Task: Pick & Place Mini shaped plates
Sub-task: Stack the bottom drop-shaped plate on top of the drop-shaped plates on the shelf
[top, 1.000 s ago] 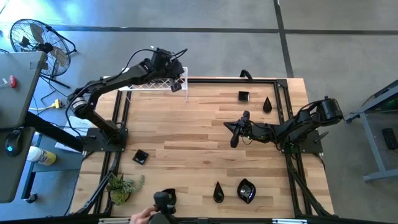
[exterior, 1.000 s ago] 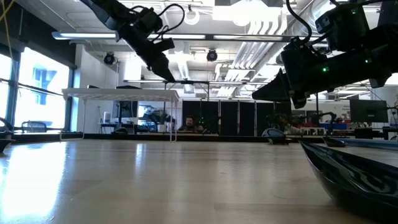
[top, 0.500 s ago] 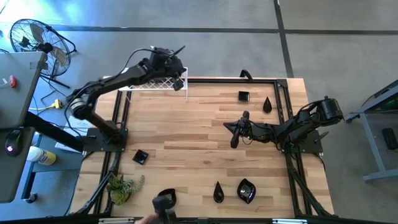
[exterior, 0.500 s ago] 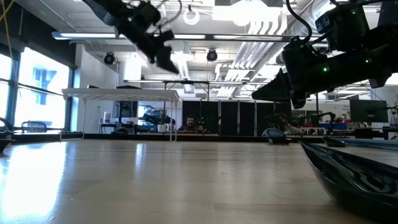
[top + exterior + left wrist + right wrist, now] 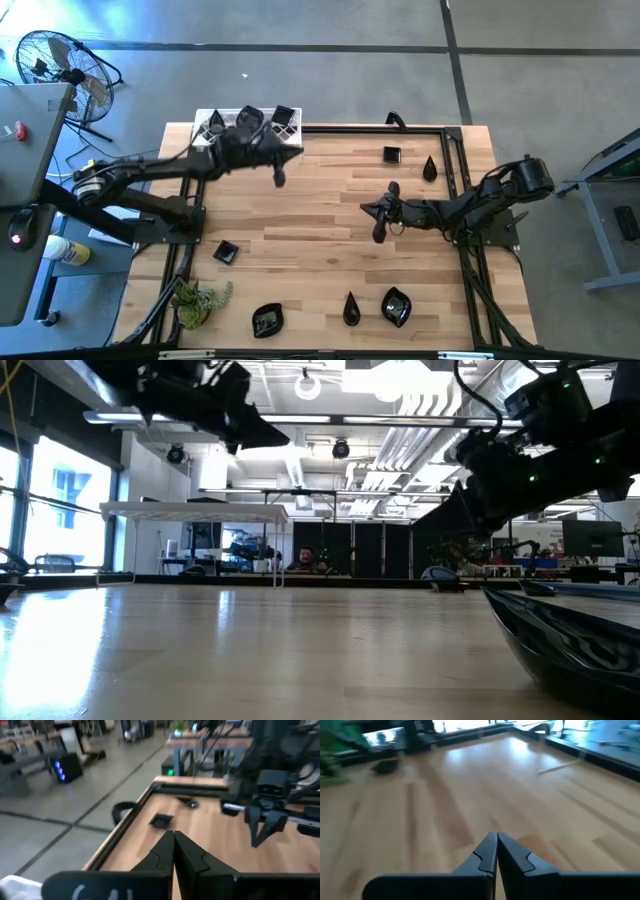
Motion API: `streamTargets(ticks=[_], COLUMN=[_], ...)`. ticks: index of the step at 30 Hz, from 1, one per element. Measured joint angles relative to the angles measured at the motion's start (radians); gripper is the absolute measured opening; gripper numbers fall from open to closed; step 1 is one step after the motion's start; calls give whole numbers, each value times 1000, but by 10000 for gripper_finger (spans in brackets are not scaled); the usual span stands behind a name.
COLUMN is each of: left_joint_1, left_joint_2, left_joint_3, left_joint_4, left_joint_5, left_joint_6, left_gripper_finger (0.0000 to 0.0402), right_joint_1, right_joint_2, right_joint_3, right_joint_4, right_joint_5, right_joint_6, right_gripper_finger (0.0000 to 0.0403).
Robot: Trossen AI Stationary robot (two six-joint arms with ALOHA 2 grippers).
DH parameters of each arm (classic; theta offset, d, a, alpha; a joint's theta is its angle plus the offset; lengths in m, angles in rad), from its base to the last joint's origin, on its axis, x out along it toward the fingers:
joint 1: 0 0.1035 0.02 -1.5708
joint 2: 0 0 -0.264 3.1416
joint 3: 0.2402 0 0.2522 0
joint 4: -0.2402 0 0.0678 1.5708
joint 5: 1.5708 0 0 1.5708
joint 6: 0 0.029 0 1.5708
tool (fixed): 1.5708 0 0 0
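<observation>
Wooden table (image 5: 300, 210) bears black plates (image 5: 391, 155); both arms' jaws closed, empty, no writing legible

Left wrist: we look across the wooden table.
Our left gripper (image 5: 174, 851) has its fingers pressed together, empty. Beyond it, a square black plate (image 5: 161, 820) lies near the table's (image 5: 210, 835) dark-framed edge; the other arm's gripper (image 5: 267, 827) hangs farther off.

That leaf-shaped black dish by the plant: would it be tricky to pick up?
Probably. The leaf dish looks glossy, so likely slippery between fingers. It seems rigid and shallow, so it should slide rather than roll if nudged. Possibly brittle if dropped.
</observation>
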Motion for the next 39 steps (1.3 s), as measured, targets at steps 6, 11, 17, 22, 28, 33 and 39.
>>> streamTargets(ticks=[6, 11, 17, 22, 28, 33, 39], left_joint_1=[-125, -170, -175, -175, -174, -174, -174], left_joint_2=[-63, -64, -64, -64, -64, -64, -63], left_joint_3=[-224, -300, -308, -308, -308, -308, -308], left_joint_4=[333, 419, 405, 401, 382, 365, 335], left_joint_5=[-108, -89, -69, -50, -37, -14, -12], left_joint_6=[-16, -15, -17, -17, -6, -3, -3], left_gripper_finger=[0, 0, 1, 1, 1, 1, 1], right_joint_1=[109, 220, 264, 246, 246, 247, 241], right_joint_2=[-114, -161, -61, 84, 227, 279, 288], right_joint_3=[1, 130, 386, 484, 557, 591, 592], right_joint_4=[-144, -489, -852, -833, -750, -732, -766], right_joint_5=[-87, -156, -369, -559, -707, -749, -718], right_joint_6=[84, 212, 296, 338, 374, 378, 375], right_gripper_finger=[21, 47, 94, 112, 113, 113, 113])
